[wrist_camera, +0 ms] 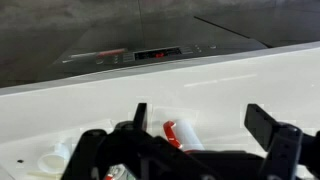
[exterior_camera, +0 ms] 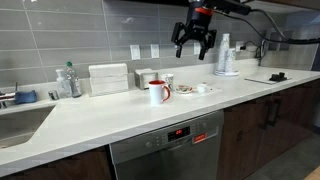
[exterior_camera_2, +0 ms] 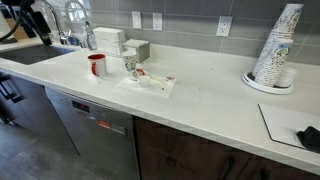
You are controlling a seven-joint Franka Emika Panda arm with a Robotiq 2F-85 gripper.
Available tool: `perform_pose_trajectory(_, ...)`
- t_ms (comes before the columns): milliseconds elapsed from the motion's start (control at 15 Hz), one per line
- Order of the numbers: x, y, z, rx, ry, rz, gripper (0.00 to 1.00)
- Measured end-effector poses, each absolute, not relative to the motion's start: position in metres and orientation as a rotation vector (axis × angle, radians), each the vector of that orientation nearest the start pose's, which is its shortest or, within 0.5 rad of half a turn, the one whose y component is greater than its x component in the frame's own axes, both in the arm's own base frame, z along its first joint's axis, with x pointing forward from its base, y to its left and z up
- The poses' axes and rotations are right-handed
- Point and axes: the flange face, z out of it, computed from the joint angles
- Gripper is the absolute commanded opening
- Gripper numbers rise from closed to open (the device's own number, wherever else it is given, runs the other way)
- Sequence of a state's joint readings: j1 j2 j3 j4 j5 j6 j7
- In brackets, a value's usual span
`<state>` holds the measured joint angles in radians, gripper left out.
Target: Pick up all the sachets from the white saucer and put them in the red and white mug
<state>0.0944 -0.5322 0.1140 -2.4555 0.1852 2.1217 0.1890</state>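
Gripper [exterior_camera: 194, 46] hangs released and splayed over the white countertop; glossy red and white mug [exterior_camera: 157, 92] beside it.

— What's on the white countertop [exterior_camera_2: 200, 100]?
— 1 red and white mug [exterior_camera_2: 97, 66], with a white box [exterior_camera_2: 108, 40] near it, by the wall.
— Anything beside the mug?
— A white saucer [exterior_camera: 188, 93], close by.
— And farther off?
— 2 stacks of paper cups [exterior_camera_2: 277, 50], well apart.
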Motion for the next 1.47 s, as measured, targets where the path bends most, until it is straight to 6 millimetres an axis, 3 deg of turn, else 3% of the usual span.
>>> perform_pose_trajectory(1000,0.399,0.096,0.503,-2.988,0.075,-0.273,1.0)
perform_pose_trajectory(1200,0.42,0.097,0.503,-2.984,-0.031,-0.344,1.0)
perform_pose_trajectory(1467,0.472,0.096,0.489,-2.996,-0.271,-0.331,1.0)
